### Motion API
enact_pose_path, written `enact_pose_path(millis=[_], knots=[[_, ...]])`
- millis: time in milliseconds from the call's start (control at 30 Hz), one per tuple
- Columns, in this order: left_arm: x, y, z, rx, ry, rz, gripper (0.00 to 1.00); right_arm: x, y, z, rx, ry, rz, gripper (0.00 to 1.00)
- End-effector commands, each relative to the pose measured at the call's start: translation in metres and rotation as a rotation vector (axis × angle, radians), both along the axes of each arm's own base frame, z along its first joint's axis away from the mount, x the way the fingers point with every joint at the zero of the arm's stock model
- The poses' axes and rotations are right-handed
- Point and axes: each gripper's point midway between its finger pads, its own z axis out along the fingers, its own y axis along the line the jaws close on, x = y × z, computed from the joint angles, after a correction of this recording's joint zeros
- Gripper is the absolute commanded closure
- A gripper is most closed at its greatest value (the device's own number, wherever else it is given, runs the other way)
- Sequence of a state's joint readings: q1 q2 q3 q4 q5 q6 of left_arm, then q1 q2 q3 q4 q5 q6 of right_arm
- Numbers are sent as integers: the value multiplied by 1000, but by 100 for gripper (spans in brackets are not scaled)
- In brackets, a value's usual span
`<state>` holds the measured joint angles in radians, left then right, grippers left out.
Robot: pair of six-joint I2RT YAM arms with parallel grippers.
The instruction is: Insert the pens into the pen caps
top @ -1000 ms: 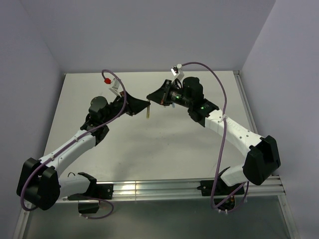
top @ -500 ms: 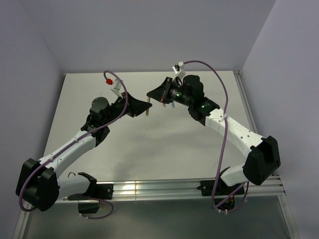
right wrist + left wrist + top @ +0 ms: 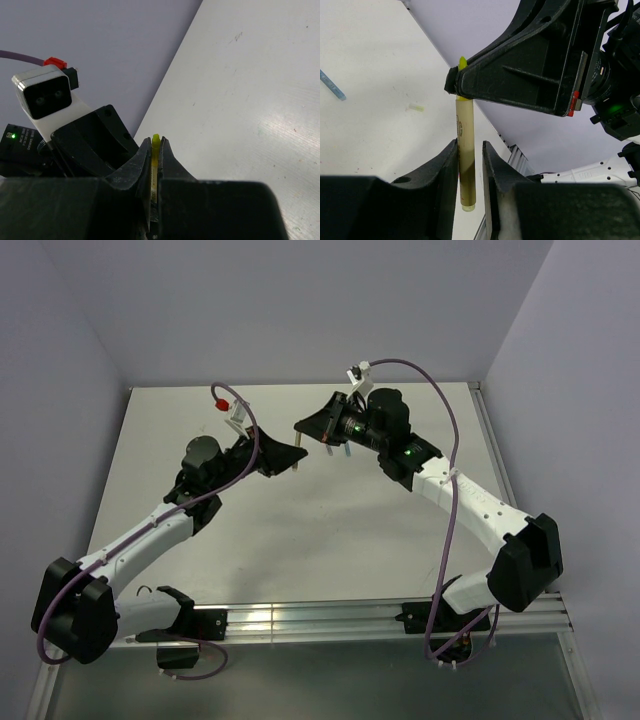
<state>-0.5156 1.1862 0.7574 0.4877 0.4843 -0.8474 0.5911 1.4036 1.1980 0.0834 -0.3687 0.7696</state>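
My left gripper (image 3: pixel 469 150) is closing on the pale barrel of a pen, held off the table (image 3: pixel 370 60). My right gripper (image 3: pixel 155 142) pinches the yellow pen (image 3: pixel 156 150) by its tip end. I judge the left needs to close on it first, then the right can let go.

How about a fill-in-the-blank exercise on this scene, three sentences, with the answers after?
The right gripper pinches a ___ pen.
In the left wrist view, a ___ pen lies on the table.
The left gripper is closing on a pale tube whose top reaches the ___ gripper's fingertips.
Missing words: yellow, blue, right.
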Motion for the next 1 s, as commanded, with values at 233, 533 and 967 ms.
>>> enact_pose_path(millis=[233,533,967], knots=[[-5,-6,16,-15,-56,-24,72,3,-1,39,62,-80,-14,100],[-3,-6,18,-9,-38,-13,100,0,-3,38,48,-91,-9,100],[8,32,-4,194,110,207,100,6,-93,20,-130,-90,-259,39]])
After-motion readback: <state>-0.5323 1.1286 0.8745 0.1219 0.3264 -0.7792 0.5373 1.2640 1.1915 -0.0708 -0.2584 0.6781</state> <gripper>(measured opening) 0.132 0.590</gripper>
